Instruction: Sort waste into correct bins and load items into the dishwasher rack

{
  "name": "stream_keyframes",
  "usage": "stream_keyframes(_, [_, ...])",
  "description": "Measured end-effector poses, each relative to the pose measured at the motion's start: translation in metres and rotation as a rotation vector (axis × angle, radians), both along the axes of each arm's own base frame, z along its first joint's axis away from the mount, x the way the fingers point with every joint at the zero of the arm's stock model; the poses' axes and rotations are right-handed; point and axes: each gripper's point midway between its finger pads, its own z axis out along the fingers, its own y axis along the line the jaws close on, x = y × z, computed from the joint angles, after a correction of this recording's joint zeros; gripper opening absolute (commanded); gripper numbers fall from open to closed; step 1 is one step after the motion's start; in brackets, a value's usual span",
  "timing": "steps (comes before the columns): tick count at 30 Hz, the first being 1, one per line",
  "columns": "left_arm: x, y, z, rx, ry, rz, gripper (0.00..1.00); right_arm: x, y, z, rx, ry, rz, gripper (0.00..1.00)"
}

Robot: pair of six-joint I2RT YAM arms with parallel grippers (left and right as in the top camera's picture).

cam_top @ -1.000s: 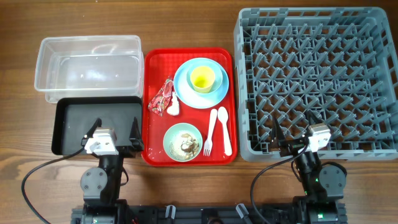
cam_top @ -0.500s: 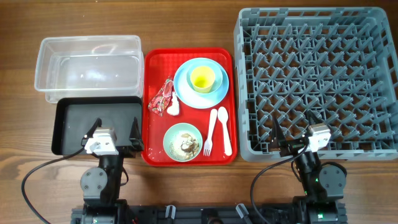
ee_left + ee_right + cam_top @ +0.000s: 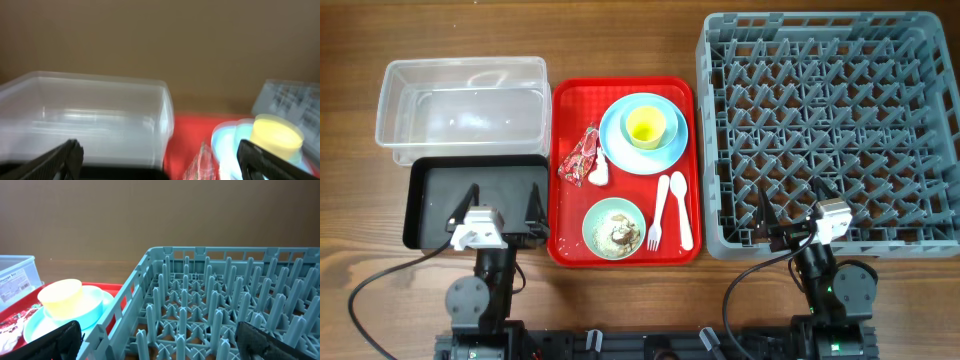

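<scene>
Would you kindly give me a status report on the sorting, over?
Both claws open, empty: left claw over black tray, right claw at rack. Plate, wrapper on red tray. Nothing blocking.

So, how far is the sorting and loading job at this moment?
Nothing looks done. The grey plastic grid rack, the clear rectangular plastic tub and the black rectangular tray look empty. Nothing is in hand: the left gripper and right gripper are open and empty. All is left: red snack wrapper, white scrap, mint-green bowl with rice, light-blue plate, yellow cup, white fork and spoon sit on the flat red tray.
</scene>
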Motion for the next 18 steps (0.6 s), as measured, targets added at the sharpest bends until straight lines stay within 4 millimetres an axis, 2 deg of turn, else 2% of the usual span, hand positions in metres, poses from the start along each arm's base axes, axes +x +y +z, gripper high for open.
stream_keyframes(3, [-0.005,-0.013,0.045,0.005,-0.184,-0.074,1.0,0.0,0.0,0.0,0.0,0.001,0.0,1.0])
stream_keyframes(6, [-0.012,-0.028,0.063,0.021,-0.264,-0.167,1.0,0.0,0.0,0.0,0.0,0.0,0.0,1.0])
stream_keyframes(8, [-0.025,-0.036,0.093,0.026,-0.393,-0.217,1.0,0.0,0.0,0.0,0.0,0.0,0.0,1.0])
stream_keyframes(9, [-0.029,-0.04,0.104,-0.007,-0.406,-0.245,1.0,0.0,0.0,0.0,0.0,0.0,0.0,1.0])
stream_keyframes(10, [-0.028,-0.041,0.105,-0.036,-0.36,-0.256,1.0,0.0,0.0,0.0,0.0,0.001,0.0,1.0])
stream_keyframes(11, [-0.026,-0.041,0.113,-0.067,-0.286,-0.258,1.0,0.0,0.0,0.0,0.0,0.0,0.0,1.0])
stream_keyframes(12, [-0.025,-0.041,0.133,-0.088,-0.221,-0.257,1.0,0.0,0.0,0.0,0.0,-0.001,0.0,1.0])
stream_keyframes(14, [-0.02,-0.044,0.143,-0.124,0.0,-0.264,1.0,0.0,0.0,0.0,0.0,0.0,0.0,1.0])
stream_keyframes(16, [-0.009,-0.05,0.177,-0.151,0.163,-0.289,1.0,0.0,0.0,0.0,0.0,0.0,0.0,1.0])
stream_keyframes(18, [-0.003,-0.057,0.182,-0.192,0.388,-0.313,1.0,0.0,0.0,0.0,0.0,0.0,0.0,1.0])
